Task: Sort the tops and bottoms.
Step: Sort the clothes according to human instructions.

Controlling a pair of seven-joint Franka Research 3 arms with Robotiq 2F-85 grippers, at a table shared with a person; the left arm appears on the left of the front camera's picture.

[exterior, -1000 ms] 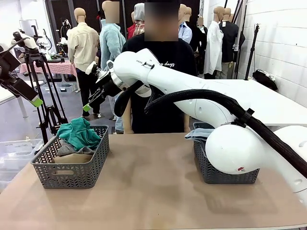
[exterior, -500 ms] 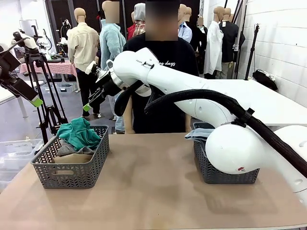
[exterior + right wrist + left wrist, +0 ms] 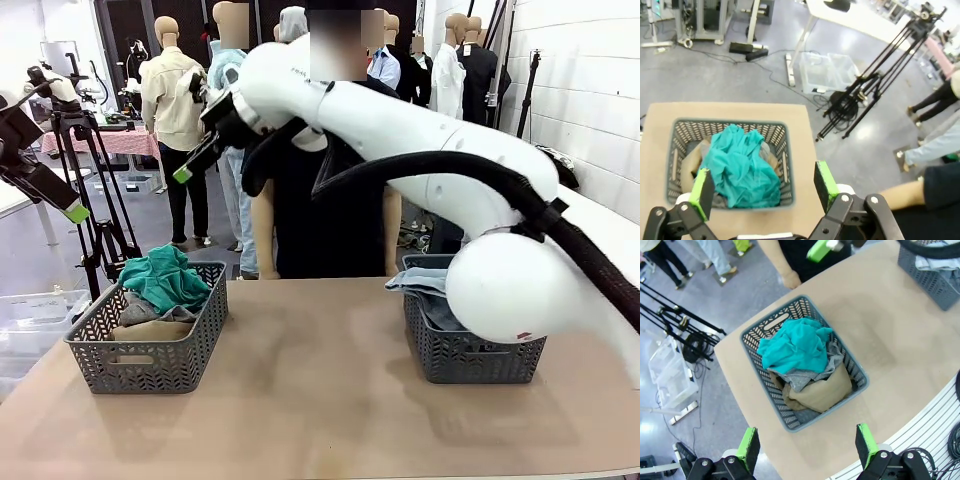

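Observation:
The tops lie piled in the left grey basket (image 3: 150,365): a teal-green tee (image 3: 165,278) on top, a heather-grey tee (image 3: 140,310) under it and a tan khaki garment (image 3: 150,328) at the bottom. The left wrist view has the same pile from above, teal tee (image 3: 795,347), grey tee (image 3: 807,377), tan garment (image 3: 822,392). The bottoms, light blue denim (image 3: 425,282), hang over the rim of the right basket (image 3: 470,360). My right gripper (image 3: 186,170) is open, high above the left basket (image 3: 730,130) and the teal tee (image 3: 740,167). My left gripper (image 3: 807,447) is open and empty, high over the same basket.
A person in a black tee stands at the far edge behind my right arm, one forearm (image 3: 905,192) near the basket. A black tripod (image 3: 95,190) and a clear bin (image 3: 832,72) stand on the floor left of the table. Bare tabletop (image 3: 310,380) lies between the baskets.
My right arm has lifted, carrying its open gripper up and away from the left basket. The left gripper and the clothes have not moved.

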